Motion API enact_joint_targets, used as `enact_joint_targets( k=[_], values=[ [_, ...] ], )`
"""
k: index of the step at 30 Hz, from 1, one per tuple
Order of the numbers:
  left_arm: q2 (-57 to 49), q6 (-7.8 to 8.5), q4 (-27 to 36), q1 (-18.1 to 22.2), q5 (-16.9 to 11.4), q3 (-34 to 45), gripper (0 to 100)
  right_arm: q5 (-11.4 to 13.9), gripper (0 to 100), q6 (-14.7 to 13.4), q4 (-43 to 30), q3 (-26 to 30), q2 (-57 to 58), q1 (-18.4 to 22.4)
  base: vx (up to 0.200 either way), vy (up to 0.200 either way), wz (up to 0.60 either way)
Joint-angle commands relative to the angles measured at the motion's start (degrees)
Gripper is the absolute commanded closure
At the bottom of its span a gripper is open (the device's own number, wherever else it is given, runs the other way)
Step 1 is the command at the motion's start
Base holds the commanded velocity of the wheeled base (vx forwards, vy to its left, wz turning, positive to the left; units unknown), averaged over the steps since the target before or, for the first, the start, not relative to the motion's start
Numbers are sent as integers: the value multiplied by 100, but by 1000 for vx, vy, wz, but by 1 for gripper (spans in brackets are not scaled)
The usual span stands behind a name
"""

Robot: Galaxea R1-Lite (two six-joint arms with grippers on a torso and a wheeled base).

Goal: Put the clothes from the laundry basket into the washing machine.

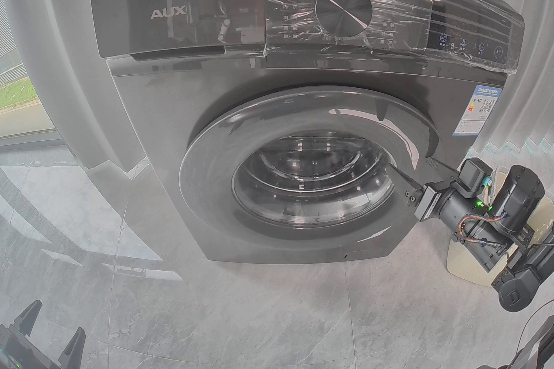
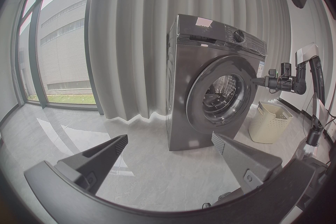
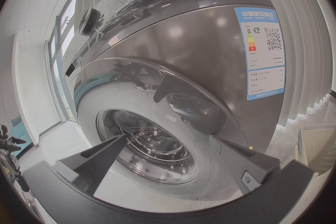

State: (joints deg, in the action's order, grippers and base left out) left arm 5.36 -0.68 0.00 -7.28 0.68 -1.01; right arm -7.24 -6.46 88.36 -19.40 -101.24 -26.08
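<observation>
grey glossy washing machine — round glass door

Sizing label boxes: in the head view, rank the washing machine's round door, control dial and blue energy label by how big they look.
Largest: round door.
Then: control dial.
Smallest: blue energy label, though it looks only somewhat smaller than the dial, so that pair is close.

Home-like laundry corner: washing machine, curtains.
</observation>
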Motion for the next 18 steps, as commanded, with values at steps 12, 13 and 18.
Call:
enact_joint_targets(
  k=[12,13,18],
  values=[
    [9,-11,0,-2,2,101,0,12,0,84,15,270,368,-20,0,0,0],
    [9,-11,0,-2,2,101,0,21,0,110,15,322,465,-20,0,0,0],
    [9,-11,0,-2,-7,101,0,232,0,479,-20,911,1265,-47,0,0,0]
  ],
)
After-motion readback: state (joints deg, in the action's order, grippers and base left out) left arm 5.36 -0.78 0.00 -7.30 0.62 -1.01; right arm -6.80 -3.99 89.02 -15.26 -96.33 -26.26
